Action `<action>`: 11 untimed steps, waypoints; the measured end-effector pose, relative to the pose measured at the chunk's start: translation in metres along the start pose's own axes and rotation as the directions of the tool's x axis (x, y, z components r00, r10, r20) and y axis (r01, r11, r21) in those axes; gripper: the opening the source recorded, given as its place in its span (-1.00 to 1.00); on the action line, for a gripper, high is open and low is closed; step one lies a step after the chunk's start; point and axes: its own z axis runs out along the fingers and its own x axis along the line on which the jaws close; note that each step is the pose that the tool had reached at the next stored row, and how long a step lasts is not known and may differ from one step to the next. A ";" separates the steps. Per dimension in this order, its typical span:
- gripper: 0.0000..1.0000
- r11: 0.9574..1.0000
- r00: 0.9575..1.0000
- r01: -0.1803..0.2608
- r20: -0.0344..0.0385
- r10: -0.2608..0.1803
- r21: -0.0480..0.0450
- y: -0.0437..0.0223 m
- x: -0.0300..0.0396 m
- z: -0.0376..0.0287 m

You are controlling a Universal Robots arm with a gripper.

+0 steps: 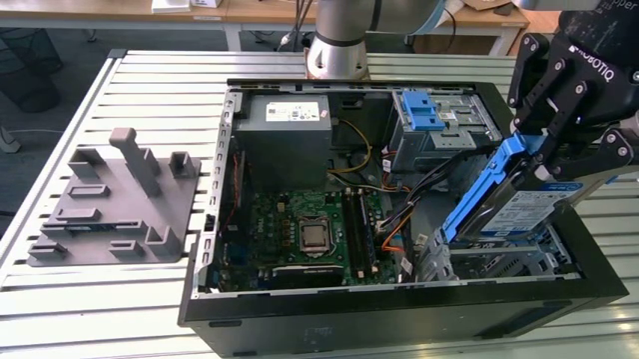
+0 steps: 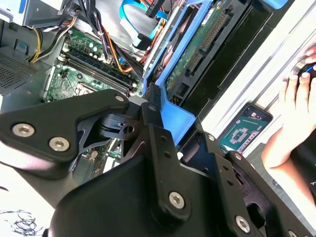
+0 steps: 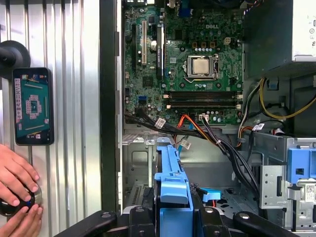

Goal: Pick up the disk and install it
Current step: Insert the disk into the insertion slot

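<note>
A: What is counted among the larger things?
B: One table (image 1: 130, 314), one open computer case (image 1: 399, 321) and one grey moulded fixture (image 1: 110, 202) are counted.
A: What is tallied inside the case?
B: One motherboard (image 1: 299, 224) with one processor (image 1: 313, 233) is counted. One power-supply box (image 1: 289, 123) and one drive cage (image 1: 439, 120) are also counted.
A: How many disks and grippers are made out?
B: One disk (image 1: 524, 209) and one gripper (image 1: 564, 161) are made out.
A: Is anything further counted?
B: In the first wrist view, one phone (image 3: 32, 105) and two hands (image 3: 15, 175) are counted.
</note>
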 end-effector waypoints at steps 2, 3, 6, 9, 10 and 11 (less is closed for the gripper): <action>-0.26 1.000 1.000 0.000 0.000 0.000 0.001 0.0000 0.0000 0.0001; -0.26 1.000 1.000 0.000 0.000 0.000 0.002 0.0000 0.0000 0.0002; -0.26 1.000 1.000 0.000 0.001 0.000 0.006 0.0001 0.0002 0.0018; -0.26 1.000 1.000 0.000 0.001 0.000 0.007 0.0003 0.0007 0.0037; -0.26 1.000 1.000 0.000 0.000 0.000 0.008 0.0004 0.0005 0.0035; -0.26 1.000 1.000 0.000 0.000 0.000 0.008 0.0004 0.0006 0.0036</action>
